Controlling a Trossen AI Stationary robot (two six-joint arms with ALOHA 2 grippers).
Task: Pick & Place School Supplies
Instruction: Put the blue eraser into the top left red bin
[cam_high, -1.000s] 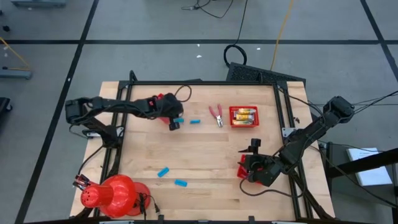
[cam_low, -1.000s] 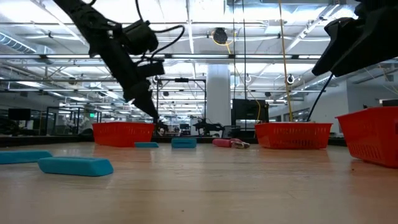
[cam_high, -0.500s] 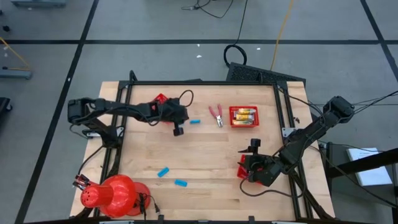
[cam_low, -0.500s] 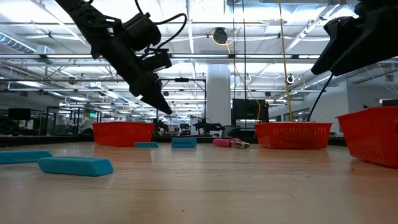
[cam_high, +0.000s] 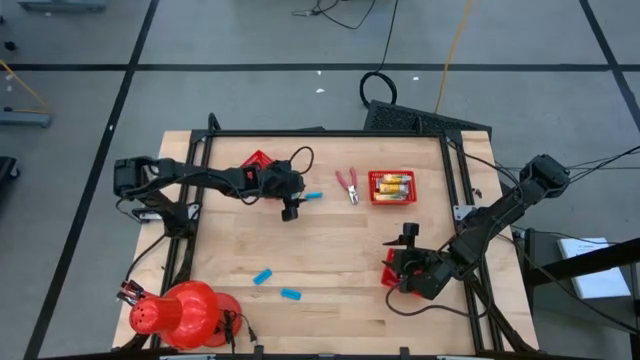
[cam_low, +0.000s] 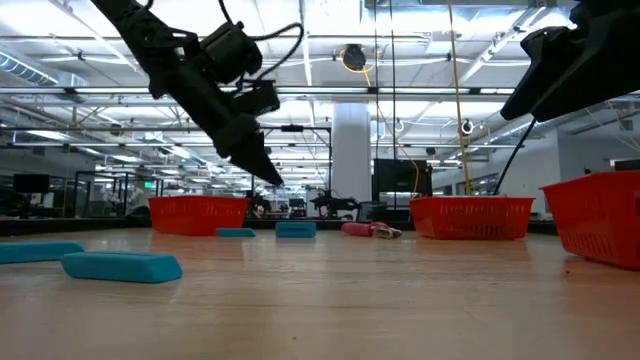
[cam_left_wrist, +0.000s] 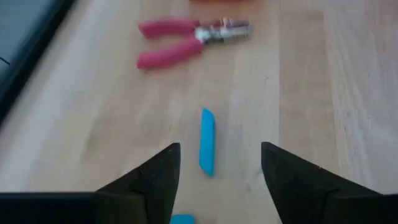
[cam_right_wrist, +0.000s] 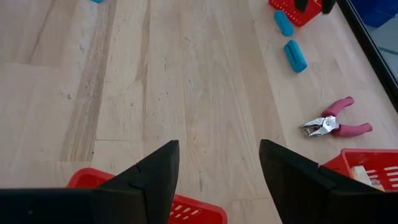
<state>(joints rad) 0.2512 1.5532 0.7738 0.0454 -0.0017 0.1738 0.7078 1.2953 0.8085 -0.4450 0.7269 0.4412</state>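
My left gripper (cam_high: 290, 208) hangs open above the table's far middle, touching nothing. A light-blue eraser (cam_left_wrist: 207, 142) lies flat on the wood just ahead of its fingers, and the edge of a second eraser (cam_left_wrist: 182, 219) shows below them. Red-handled pliers (cam_high: 348, 183) lie farther right. Beside them stands a red basket (cam_high: 392, 187) holding yellow-and-white packets. Two more erasers (cam_high: 262, 276) (cam_high: 291, 294) lie near the front. My right gripper (cam_right_wrist: 217, 143) waits open above another red basket (cam_right_wrist: 193, 208) at the near right.
A third red basket (cam_high: 258, 162) stands at the far left, partly under my left arm. A red cone-shaped object (cam_high: 185, 312) sits at the near left corner. A black frame (cam_high: 330, 133) borders the tabletop. Bare wood (cam_high: 340, 250) spans the middle.
My left gripper has gone from beside the far-left basket a little toward the right edge, opening its fingers. The two far erasers lie where they were. My right arm has kept still.
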